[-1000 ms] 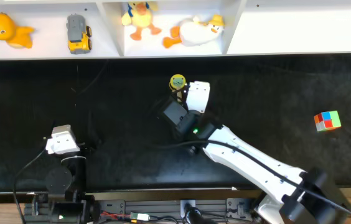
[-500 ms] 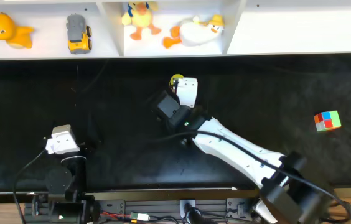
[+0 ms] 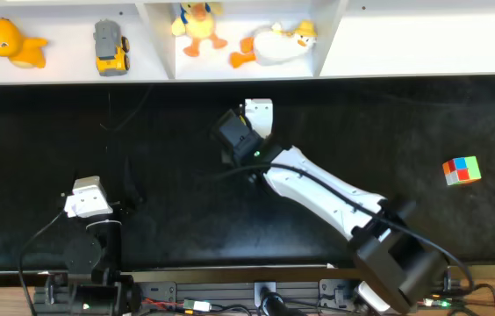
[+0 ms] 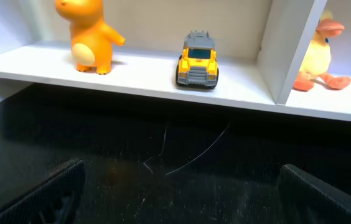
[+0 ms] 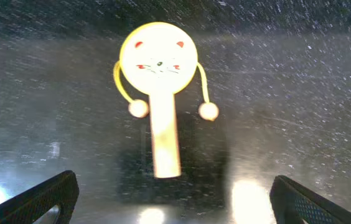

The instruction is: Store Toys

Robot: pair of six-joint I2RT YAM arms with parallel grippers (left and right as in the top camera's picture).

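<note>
A small yellow rattle drum [image 5: 159, 68] with a cat face, a wooden handle and two bead strings lies flat on the black mat. My right gripper [image 5: 175, 205] hangs open directly above its handle end, one finger on each side and neither touching it. In the top view the right gripper [image 3: 254, 118] sits at the mat's middle back, near the white shelf [image 3: 247, 70], and covers the rattle. A multicoloured cube [image 3: 462, 170] lies at the far right of the mat. My left gripper [image 3: 85, 197] rests open and empty at the front left.
The shelf holds an orange dinosaur [image 3: 12, 42], a yellow truck [image 3: 111, 48], a yellow duck plush [image 3: 197, 26] and a white goose plush [image 3: 274, 46]. Its right compartment [image 3: 423, 35] is bare. The left wrist view faces the truck [image 4: 197, 59] and orange dinosaur [image 4: 88, 31].
The right arm has moved left and toward the shelf; its gripper now covers the rattle in the top view. The left arm has not moved.
</note>
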